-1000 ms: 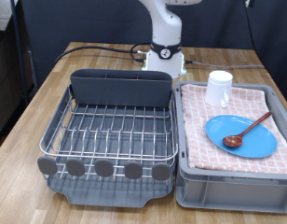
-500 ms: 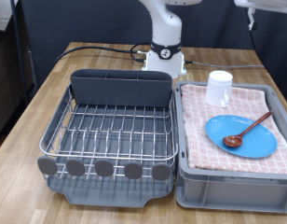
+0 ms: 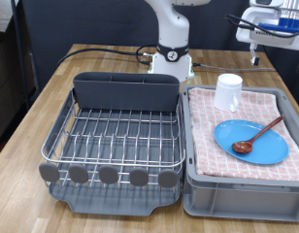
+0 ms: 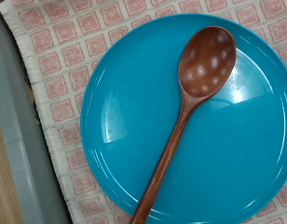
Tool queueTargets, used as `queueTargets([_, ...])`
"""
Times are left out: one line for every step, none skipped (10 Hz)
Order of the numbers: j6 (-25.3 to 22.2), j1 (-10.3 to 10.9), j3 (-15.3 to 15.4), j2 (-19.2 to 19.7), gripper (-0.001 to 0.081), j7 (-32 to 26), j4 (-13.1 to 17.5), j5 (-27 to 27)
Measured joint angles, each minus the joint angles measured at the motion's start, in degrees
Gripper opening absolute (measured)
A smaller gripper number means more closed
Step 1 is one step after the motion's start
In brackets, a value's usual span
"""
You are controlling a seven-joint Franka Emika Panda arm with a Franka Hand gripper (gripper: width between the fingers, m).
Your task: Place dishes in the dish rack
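Where the exterior view takes in the whole bench, the wooden table (image 3: 33, 116) carries two things side by side: the dish rack (image 3: 116, 136) on the exterior view's left, its wire grid bare, and a grey crate (image 3: 247, 189) lined with pink checked cloth (image 3: 213, 131) on the right. All three dishes sit in the crate: white mug (image 3: 228, 91) toward the top, blue plate (image 3: 251, 141) below it, wooden spoon (image 3: 258, 135) lying across the plate. Arm base (image 3: 172, 53) is at the table's far edge, black cable (image 3: 96, 50) running off it. Dark backdrop behind. Gripper (image 3: 269, 21) is high at the top right corner, well above the crate; can't tell if fingers are apart or together.

Wrist view: looking straight down on plate (image 4: 190, 121) and spoon (image 4: 185, 103), bowl on the plate, handle crossing the rim. Checked cloth (image 4: 60, 37) around it, crate wall (image 4: 22, 168) at one side. No fingers visible here.
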Motion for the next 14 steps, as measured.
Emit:
queueTargets([-0.19, 0.01, -0.02, -0.01, 0.0802, -0.09, 0.03, 0.08])
queueTargets([-0.72, 0.01, 0.00, 0.02, 0.0802, 1.42, 0.17, -0.77])
queueTargets([-2.75, 0.00, 0.36, 0.44, 0.0802, 5.93, 0.81, -3.44])
queueTargets([-4.84, 0.04, 1.02, 1.60, 0.0802, 11.88, 1.91, -6.87])
queueTargets([-6.24, 0.13, 1.56, 3.29, 0.0802, 17.17, 3.19, -9.78])
queueTargets([-6.84, 0.29, 1.85, 5.22, 0.0802, 21.09, 4.55, -11.63])
queueTargets([-6.88, 0.43, 2.00, 7.22, 0.0802, 24.10, 5.85, -12.77])
queueTargets([-6.87, 0.62, 2.00, 9.08, 0.0802, 26.58, 7.01, -13.72])
queueTargets([-6.73, 0.80, 1.99, 10.87, 0.0802, 28.93, 7.97, -14.64])
queueTargets([-6.38, 0.97, 1.94, 12.44, 0.0802, 31.10, 8.61, -15.84])
queueTargets([-5.79, 1.09, 1.91, 13.80, 0.0802, 33.09, 8.91, -17.05])
queueTargets([-5.42, 1.29, 1.88, 14.86, 0.0802, 34.89, 8.96, -18.24])
queueTargets([-5.09, 1.59, 1.85, 15.72, 0.0802, 36.69, 8.95, -19.65])
queueTargets([-4.97, 1.92, 1.85, 16.41, 0.0802, 38.52, 8.87, -21.20])
